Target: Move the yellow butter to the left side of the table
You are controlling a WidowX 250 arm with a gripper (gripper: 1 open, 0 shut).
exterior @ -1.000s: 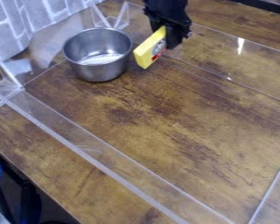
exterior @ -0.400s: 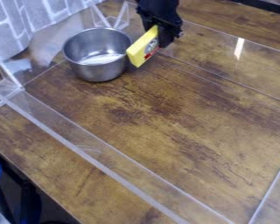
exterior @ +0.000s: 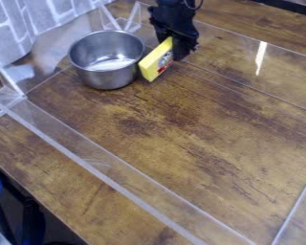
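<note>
Looking at the desk [exterior: 182, 134], there's loads of bare wood in the middle and toward the near side, all fenced in by clear acrylic walls [exterior: 79, 153]. So room isn't the issue overall, it's just tight up in the far corner where everything's happening.

Next biggest thing is the steel bowl [exterior: 106, 57], and that's my main worry. The butter [exterior: 156, 60] is right beside it, maybe touching its rim, hard to tell from here. If the arm swings the block any further that way it'll clip the bowl and shove it, or twist the block out of the grip.

The butter itself hangs tilted, one end up in the pincer [exterior: 179, 45], the lower end down near the desk, possibly resting on it. The pincer is clamped tight on that upper end. Pinching a small slick block by one end like that looks sketchy to me; it could pivot or slip out if the low corner drags on the wood.

Safest route, I'd guess, is lifting it clear first, then going around the bowl through the open middle, watching that wall edge.
</note>
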